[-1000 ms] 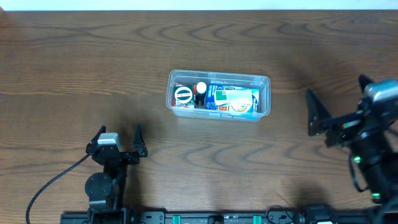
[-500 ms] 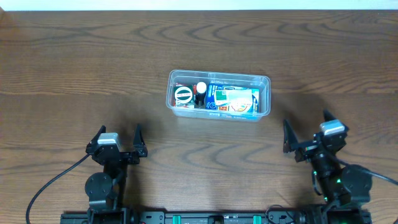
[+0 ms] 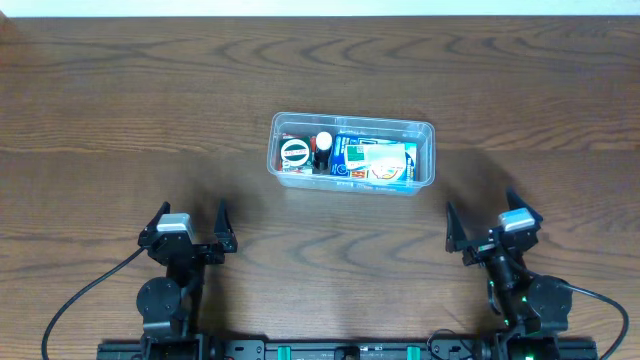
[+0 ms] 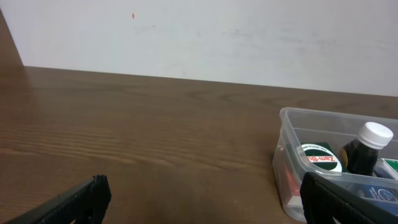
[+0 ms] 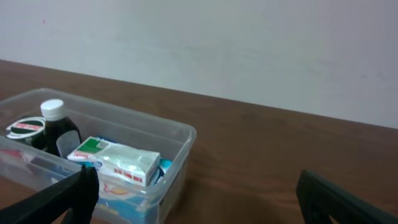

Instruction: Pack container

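Observation:
The clear plastic container point(image 3: 428, 130) sits in the middle of the table. It holds a square box with a round label point(image 3: 294, 153), a dark bottle with a white cap point(image 3: 323, 145) and a blue-and-white carton point(image 3: 372, 163) with a small white packet on it. The container also shows at the right of the left wrist view point(image 4: 287, 134) and at the left of the right wrist view point(image 5: 184, 138). My left gripper point(image 3: 190, 222) is open and empty near the front left edge. My right gripper point(image 3: 483, 222) is open and empty near the front right edge. Both are well apart from the container.
The wooden table point(image 3: 120, 110) surrounds the container. A pale wall point(image 4: 205, 37) stands behind the table's far edge. Arm bases and a cable point(image 3: 90, 290) lie at the front edge.
My right arm has come down over the front right of the table and settled at its resting spot, gripper open. The left arm and the container have not moved.

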You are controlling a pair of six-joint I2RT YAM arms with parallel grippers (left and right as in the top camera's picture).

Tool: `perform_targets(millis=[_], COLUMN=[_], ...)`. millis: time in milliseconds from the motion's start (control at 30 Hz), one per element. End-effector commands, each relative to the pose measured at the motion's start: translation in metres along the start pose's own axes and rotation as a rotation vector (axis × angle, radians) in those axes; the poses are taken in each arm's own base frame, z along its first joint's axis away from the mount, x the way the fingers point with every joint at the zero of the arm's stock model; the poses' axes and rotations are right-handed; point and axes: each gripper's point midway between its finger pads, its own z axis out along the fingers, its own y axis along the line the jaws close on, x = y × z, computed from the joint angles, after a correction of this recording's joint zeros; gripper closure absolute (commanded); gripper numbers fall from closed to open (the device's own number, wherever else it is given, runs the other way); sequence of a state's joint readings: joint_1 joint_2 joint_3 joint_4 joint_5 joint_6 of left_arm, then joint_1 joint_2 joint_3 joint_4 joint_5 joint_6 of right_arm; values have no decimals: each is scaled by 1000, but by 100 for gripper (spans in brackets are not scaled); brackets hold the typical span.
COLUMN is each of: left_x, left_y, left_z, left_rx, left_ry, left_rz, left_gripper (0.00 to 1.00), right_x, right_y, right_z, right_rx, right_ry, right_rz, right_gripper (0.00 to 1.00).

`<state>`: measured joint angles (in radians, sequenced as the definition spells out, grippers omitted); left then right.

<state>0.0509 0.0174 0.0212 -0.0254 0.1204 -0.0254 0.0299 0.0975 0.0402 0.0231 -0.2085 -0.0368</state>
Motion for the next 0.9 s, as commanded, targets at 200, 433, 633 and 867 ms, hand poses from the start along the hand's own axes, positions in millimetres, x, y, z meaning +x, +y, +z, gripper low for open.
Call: perform_targets(millis=[200,433,633,867], left_x=[17,17,17,17], left_y=[1,1,1,1], left_z=[1,1,1,1], left_rx=[0,0,0,0], left_ry=[52,52,52,52], left_rz=[-2,-2,-2,-2], left_gripper=[2,2,2,2], right_x=[7,40,45,45], right_y=[-26,-30,-28,-28], right_z=[-2,-4,-2,-2], right_rx=[145,173,161,161], right_ry=[-9,127,150,151], right_rz=[-3,17,20,20], right_gripper=[1,1,1,1])
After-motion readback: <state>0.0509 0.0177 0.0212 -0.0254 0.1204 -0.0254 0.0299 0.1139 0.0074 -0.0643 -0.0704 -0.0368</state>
